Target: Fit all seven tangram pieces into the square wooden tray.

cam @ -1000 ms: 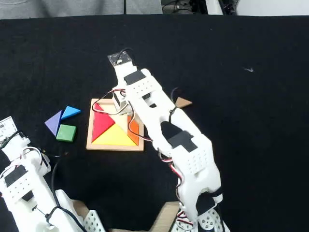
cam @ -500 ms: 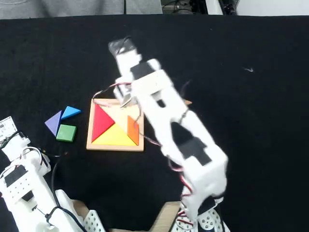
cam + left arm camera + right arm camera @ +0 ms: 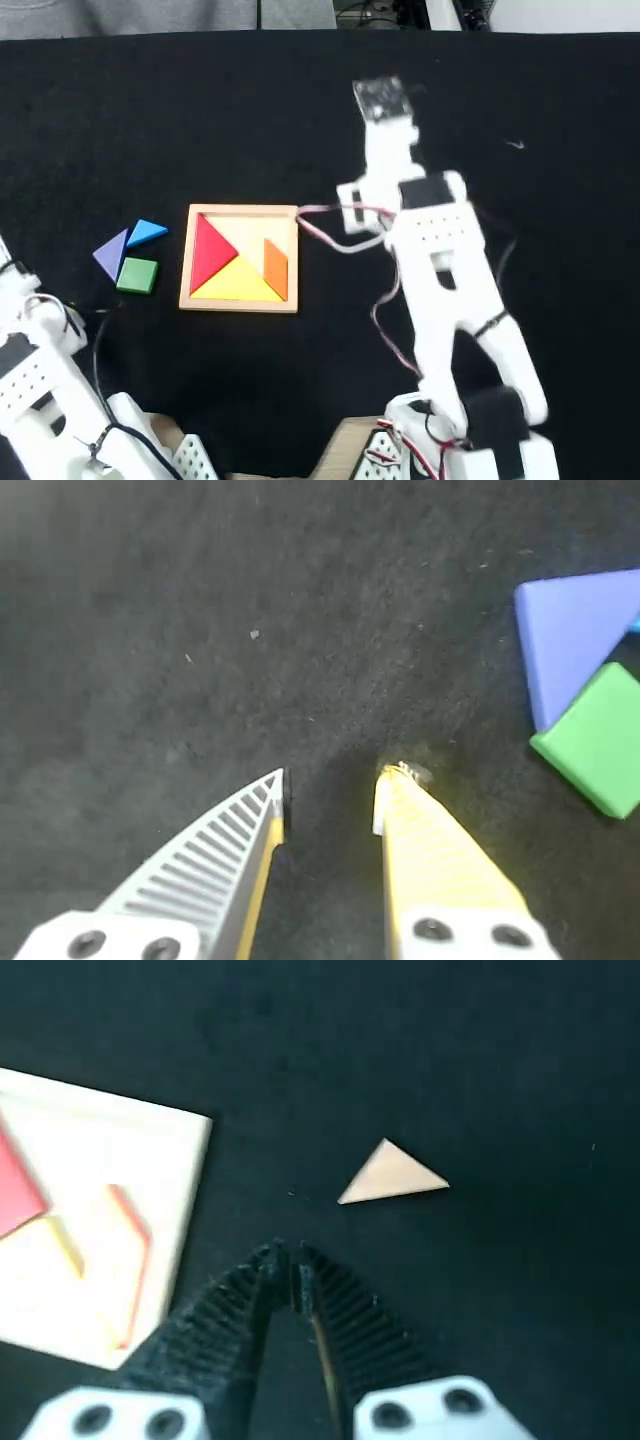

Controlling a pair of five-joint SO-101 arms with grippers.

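Observation:
The square wooden tray (image 3: 188,255) holds a red triangle (image 3: 210,252), a yellow triangle (image 3: 240,284) and an orange piece (image 3: 276,267). Left of it on the cloth lie a purple triangle (image 3: 112,254), a blue triangle (image 3: 147,232) and a green square (image 3: 137,275). A tan triangle (image 3: 392,1173) lies on the cloth just past my right gripper (image 3: 289,1256), which is shut and empty, right of the tray (image 3: 150,1150). My left gripper (image 3: 332,780) hangs open over bare cloth, short of the purple triangle (image 3: 565,630) and green square (image 3: 600,735).
The right arm (image 3: 440,260) stretches from the front edge up the table, right of the tray. The left arm (image 3: 35,370) stands at the front left corner. Black cloth covers the table, with wide free room at the back and right.
The right arm has swung from over the tray to its right side, uncovering the orange piece in the tray. The left arm has shifted slightly.

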